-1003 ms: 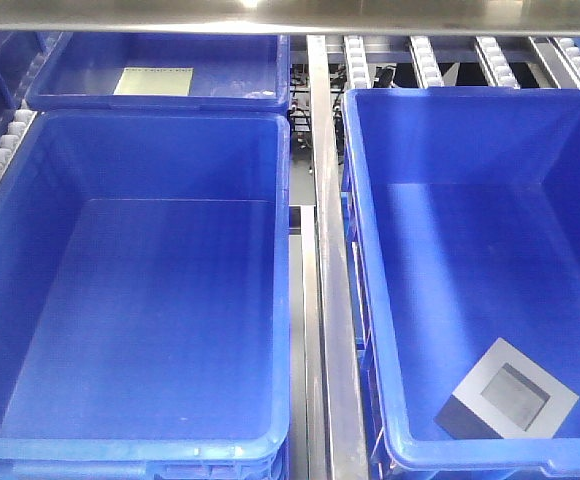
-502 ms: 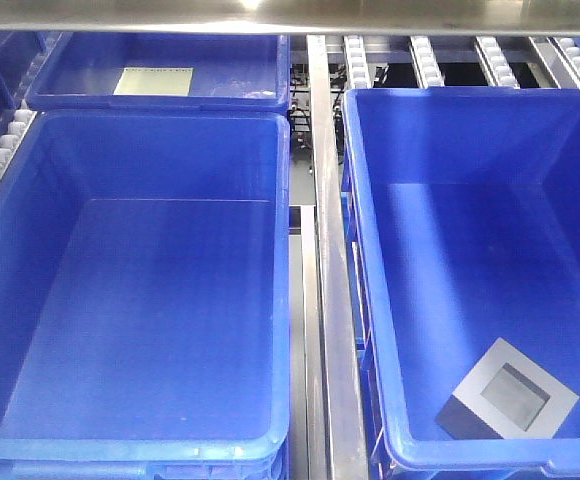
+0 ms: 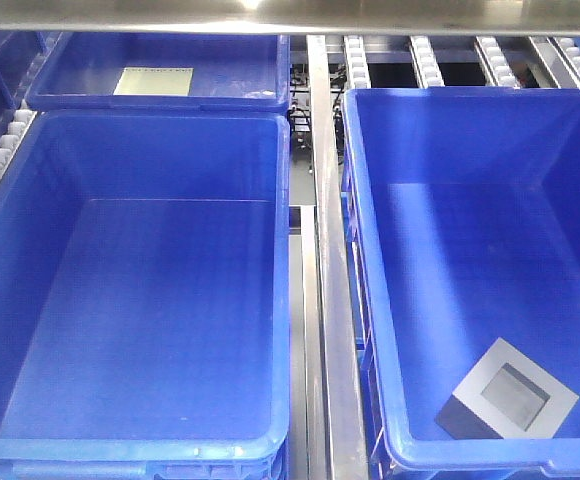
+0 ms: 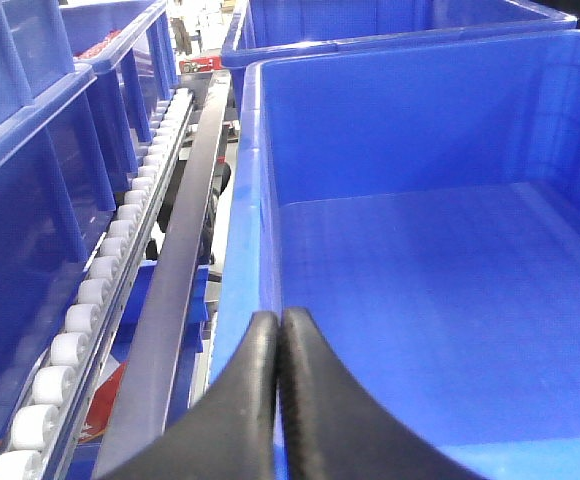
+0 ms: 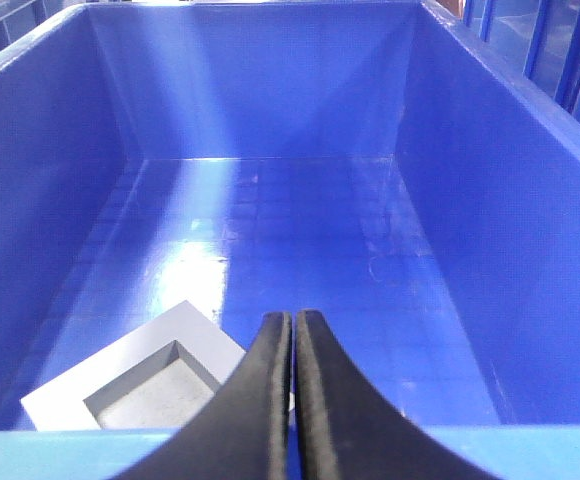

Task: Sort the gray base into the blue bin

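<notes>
Right end effector [image 5: 292, 330] hung with its black curved fingers pressed together, just above the near rim of the blue bin [image 5: 490, 210], where the gray base [image 5: 135, 380] lay recess-up on the glossy gridded floor. To grasp that matte block, it looked wise to spread first, then straddle two flat sides.

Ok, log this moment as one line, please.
gray base: recess up, on floor of right blue bin | left bin: empty | left hand: shut | right hand: shut, empty
</notes>
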Controlling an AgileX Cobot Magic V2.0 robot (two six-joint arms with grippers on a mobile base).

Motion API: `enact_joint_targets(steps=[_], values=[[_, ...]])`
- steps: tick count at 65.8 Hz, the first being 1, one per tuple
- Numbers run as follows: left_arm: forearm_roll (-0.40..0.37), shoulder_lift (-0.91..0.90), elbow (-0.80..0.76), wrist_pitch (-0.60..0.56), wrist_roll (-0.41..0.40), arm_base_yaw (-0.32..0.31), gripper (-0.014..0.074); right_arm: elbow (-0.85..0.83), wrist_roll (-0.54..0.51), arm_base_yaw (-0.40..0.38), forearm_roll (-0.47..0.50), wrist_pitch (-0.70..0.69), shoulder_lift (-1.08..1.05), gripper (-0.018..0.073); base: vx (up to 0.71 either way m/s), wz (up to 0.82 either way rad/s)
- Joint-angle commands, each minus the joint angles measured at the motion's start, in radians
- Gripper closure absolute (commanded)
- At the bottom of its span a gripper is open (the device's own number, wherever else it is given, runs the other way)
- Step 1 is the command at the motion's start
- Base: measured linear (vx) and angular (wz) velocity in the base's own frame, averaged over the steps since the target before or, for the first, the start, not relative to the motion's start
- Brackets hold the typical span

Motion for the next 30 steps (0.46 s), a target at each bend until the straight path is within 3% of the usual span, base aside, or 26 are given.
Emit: enact_joint_targets(steps=[1,30], values=[[-0.006,-0.014,-0.020,-0.080,-0.002,0.002,0.0594,0.002,-0.011,-0.003,-0.008,-0.057,0.018,0.0564,0.00,0.00],[-0.006,-0.014,-0.020,-0.080,-0.002,0.002,0.0594,0.002,-0.011,-0.003,-0.008,-0.057,0.018,0.0564,0.00,0.00]])
